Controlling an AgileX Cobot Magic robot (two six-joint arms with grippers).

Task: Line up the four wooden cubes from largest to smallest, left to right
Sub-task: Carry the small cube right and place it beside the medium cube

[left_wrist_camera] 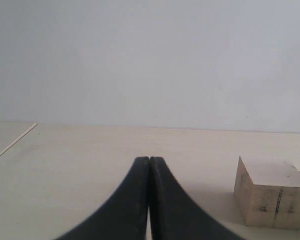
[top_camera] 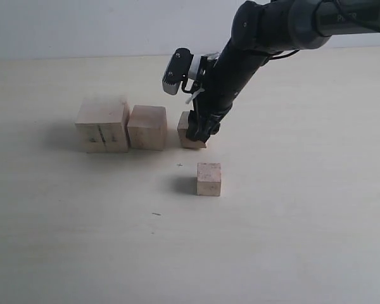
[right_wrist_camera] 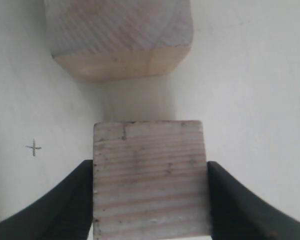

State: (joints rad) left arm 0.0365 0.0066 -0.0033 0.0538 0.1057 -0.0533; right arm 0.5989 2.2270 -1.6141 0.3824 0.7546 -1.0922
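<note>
1. Nearest, the loose cube (top_camera: pixel 209 179) sits alone on the right gripper's (top_camera: pixel 198 134) camera side.
2. That gripper clamps the third cube (right_wrist_camera: pixel 150 175), just beside the second cube (top_camera: pixel 147 127); the largest cube (top_camera: pixel 102 125) lies beyond.
3. Empty, the left gripper (left_wrist_camera: pixel 149 165) is pinched together.
4. Placing step, likely: release, then fetch the loose cube.

Between the right gripper's (top_camera: pixel 198 134) fingers sits a small pale wooden cube (top_camera: pixel 188 132). To its left stand a bigger pale wooden cube (top_camera: pixel 147 127), then the largest cube (top_camera: pixel 102 125); a fourth cube (top_camera: pixel 209 179) lies in front, apart.
</note>
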